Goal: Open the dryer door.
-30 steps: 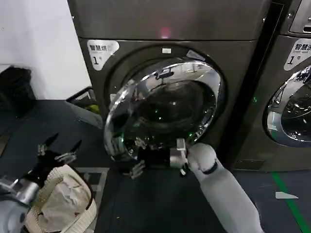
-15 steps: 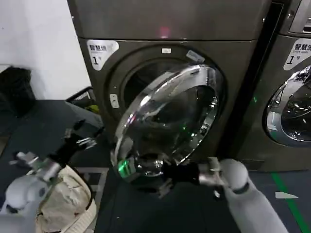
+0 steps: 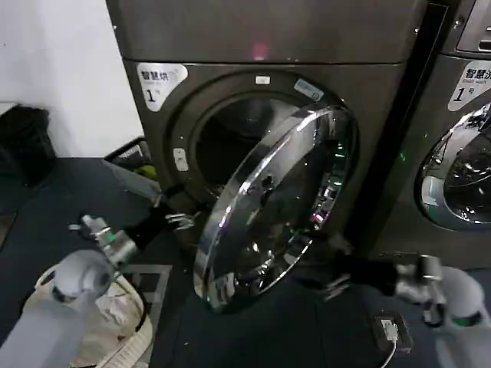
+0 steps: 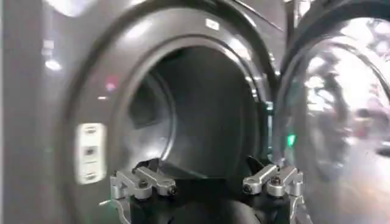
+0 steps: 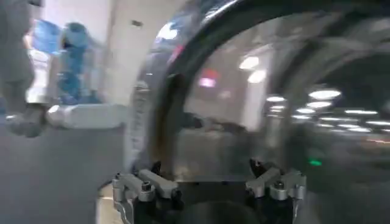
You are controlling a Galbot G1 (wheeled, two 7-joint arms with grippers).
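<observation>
While dryer door stands ajar, label reads "1", left hand near drum opening

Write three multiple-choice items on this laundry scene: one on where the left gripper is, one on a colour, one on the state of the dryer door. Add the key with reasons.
1. Where is the left gripper?
A. At the drum opening's lower left edge
B. On top of the machine
C. At the neighbouring machine

2. What colour is the dryer door outer ring?
A. Matt red
B. Shiny chrome
C. White

3. What state is the dryer door in?
A. Latched shut
B. Removed
C. Swung partly open

Key: 1 A, its open fingers reach towards the drum opening; 2 B, the ring mirrors the room; 3 C, the dark drum shows beside the door.
</observation>
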